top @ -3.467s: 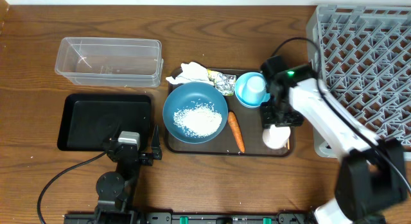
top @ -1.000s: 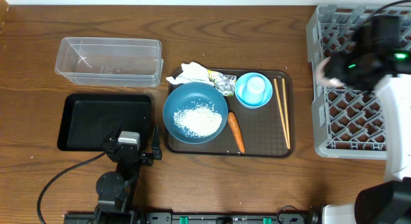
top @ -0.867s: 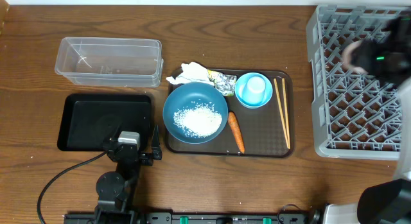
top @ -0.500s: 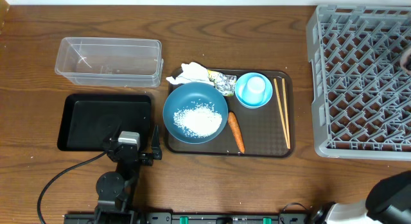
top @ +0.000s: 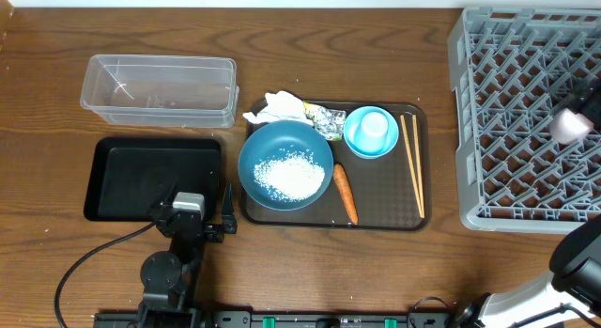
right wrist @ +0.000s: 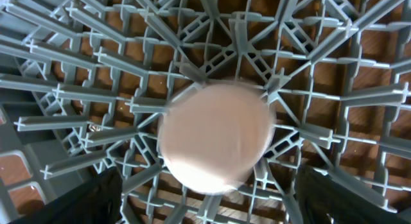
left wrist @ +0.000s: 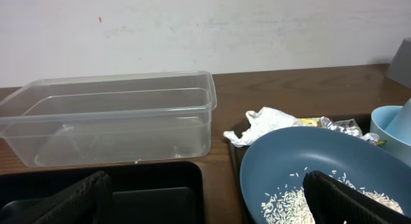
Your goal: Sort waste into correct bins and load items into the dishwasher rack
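Standing wide apart over the rack [right wrist: 77, 63], the right jaws hold nothing. A white cup [right wrist: 215, 137] shows between them, clear of both fingers and blurred against the grid, so I cannot tell whether it has settled. From overhead that cup sits at the rack's right edge, about midway from far to near. The left jaws are wide too and empty, low at the near left, facing the black bin [top: 155, 178] and the clear tub [top: 160, 88] beyond it.

Judging by how things lie, the job is barely begun. One cup is in or just reaching the rack, and nothing else is in it. Everything else waits on the brown tray [top: 385, 201] at the middle of the worktop [top: 329, 27]:
- the big bowl [top: 263, 145] with rice [top: 291, 175] in it, and the carrot [top: 344, 193] just right of it
- the tissue [top: 277, 107] and foil [top: 327, 119] at the tray's far edge
- the small bowl [top: 355, 140] with a second cup [top: 374, 126] standing in it
- the chopsticks [top: 412, 164] along the tray's right side

Neither bin holds any waste that I can see. Left to do: four kinds of waste go to the bins, and both bowls, the second cup and the chopsticks go to the rack.
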